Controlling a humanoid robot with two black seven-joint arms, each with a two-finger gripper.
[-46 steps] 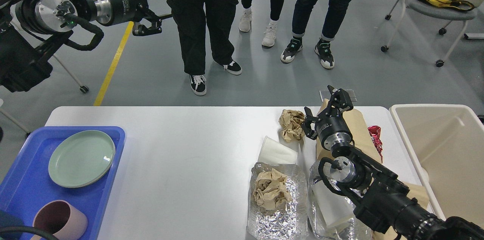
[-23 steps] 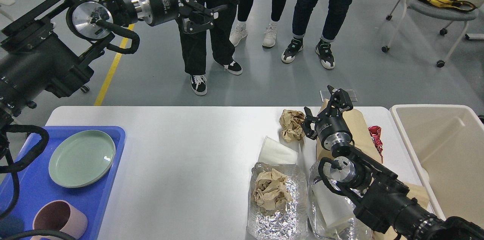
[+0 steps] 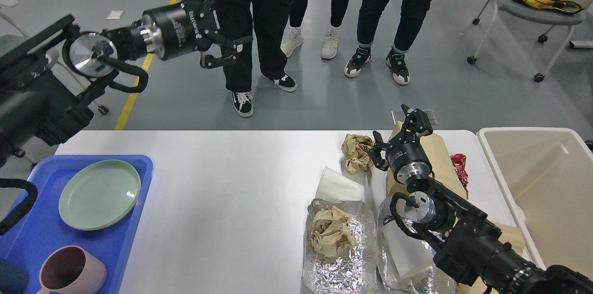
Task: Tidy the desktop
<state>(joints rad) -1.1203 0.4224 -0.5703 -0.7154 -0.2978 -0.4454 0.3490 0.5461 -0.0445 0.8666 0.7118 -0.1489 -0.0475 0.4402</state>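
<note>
Your left gripper (image 3: 222, 18) has swung back, spread and empty, while your right gripper (image 3: 398, 134) stays spread over the desktop (image 3: 231, 192) litter, nothing grasped yet.

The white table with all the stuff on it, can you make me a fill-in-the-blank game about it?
1. The round green plate lies in the ___ plastic tray.
2. A crumpled brown paper ball sits on a sheet of shiny silver ___.
3. The pink cup stands in the same tray as the ___.
4. The big beige bin is at the white table's ___ end.

Missing words: blue; foil; plate; right
</note>
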